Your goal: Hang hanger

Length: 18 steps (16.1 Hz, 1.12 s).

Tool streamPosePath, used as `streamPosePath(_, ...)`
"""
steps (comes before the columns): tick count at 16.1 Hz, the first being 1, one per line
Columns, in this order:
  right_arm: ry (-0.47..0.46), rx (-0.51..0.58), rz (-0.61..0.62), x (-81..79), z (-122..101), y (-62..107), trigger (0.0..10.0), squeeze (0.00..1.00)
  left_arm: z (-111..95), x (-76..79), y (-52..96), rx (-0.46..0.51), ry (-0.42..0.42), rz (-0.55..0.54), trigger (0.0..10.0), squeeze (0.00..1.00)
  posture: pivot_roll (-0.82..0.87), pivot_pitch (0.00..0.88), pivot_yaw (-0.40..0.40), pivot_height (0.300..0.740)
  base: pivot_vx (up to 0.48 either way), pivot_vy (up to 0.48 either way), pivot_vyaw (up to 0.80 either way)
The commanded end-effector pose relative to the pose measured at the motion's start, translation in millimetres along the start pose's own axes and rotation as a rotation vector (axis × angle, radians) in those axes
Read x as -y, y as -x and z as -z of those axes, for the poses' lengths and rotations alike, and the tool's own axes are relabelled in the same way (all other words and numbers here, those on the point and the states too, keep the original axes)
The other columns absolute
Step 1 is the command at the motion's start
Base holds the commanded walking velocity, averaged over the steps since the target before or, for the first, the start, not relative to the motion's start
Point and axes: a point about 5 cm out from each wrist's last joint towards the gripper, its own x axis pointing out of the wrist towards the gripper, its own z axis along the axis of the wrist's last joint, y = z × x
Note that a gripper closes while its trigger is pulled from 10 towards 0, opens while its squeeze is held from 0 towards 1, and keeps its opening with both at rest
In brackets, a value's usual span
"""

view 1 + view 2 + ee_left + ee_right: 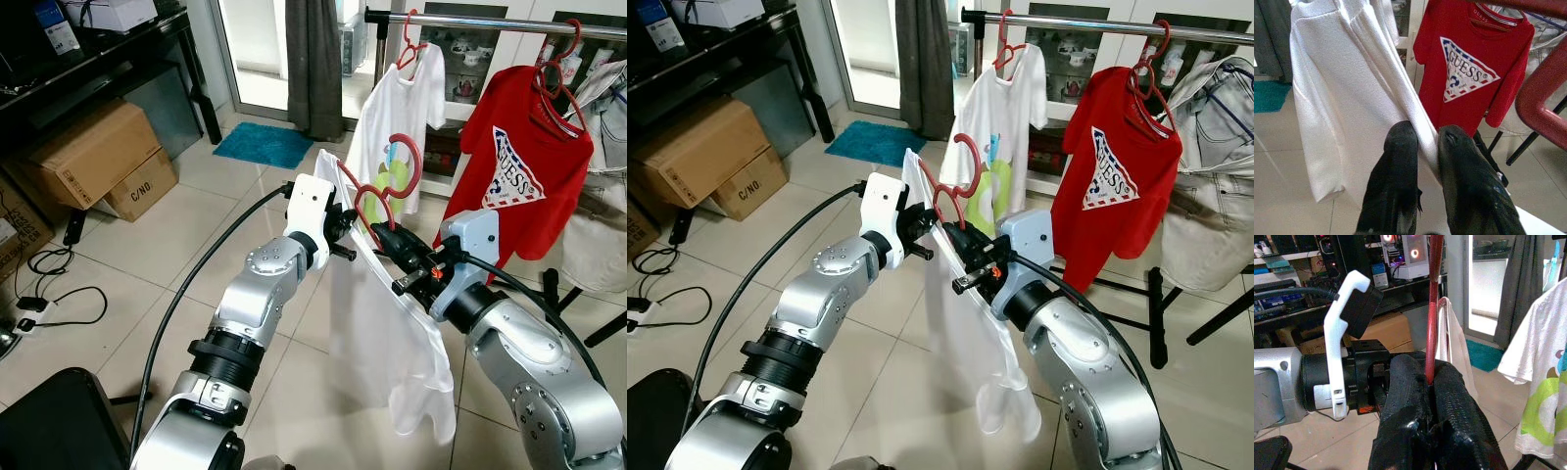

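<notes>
The right hand [1431, 382] is clamped tight on the red hanger [387, 186], held up before the clothes rail [490, 24]. The left hand [1425, 142] pinches the white T-shirt [382, 333] draped on that hanger.

Both grippers meet at a red hanger [955, 181] carrying a white T-shirt [970, 333]. Behind, a rail [1097, 26] holds another white shirt [1004, 108] and a red shirt [1112, 176].
</notes>
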Motion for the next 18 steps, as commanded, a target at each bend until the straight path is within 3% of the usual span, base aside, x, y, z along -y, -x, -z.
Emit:
streamPosePath(1, 0.005, 0.069, -0.036, -4.6, -13.2, -1.9, 0.0, 0.0, 0.6, -1.1, 0.5, -0.009, -0.01, -0.009, 0.0, 0.0, -0.05, 0.01, 0.09, 0.74, 0.0, 0.0, 0.0)
streamPosePath(8, 0.004, 0.053, 0.013, 0.0, -9.3, -1.6, 0.0, 0.0, -0.9, -4.3, 6.1, 0.01, -0.032, -0.016, 0.0, 0.0, -0.05, 0.019, 0.09, 0.74, 0.0, 0.0, 0.0)
streamPosePath(14, 0.031, 0.033, 0.115, 10.9, -5.5, 0.1, 0.0, 0.0, -7.7, -0.5, 18.5, 0.066, -0.006, 0.058, 0.0, 0.0, -0.04, 0.029, 0.096, 0.74, 0.0, 0.0, 0.0)
streamPosePath(18, 0.058, 0.008, 0.203, 20.9, -1.1, 1.4, 0.0, 0.0, -14.1, -4.8, 40.8, 0.145, 0.019, 0.092, 0.0, 0.0, -0.04, 0.024, 0.101, 0.74, 0.0, 0.0, 0.0)
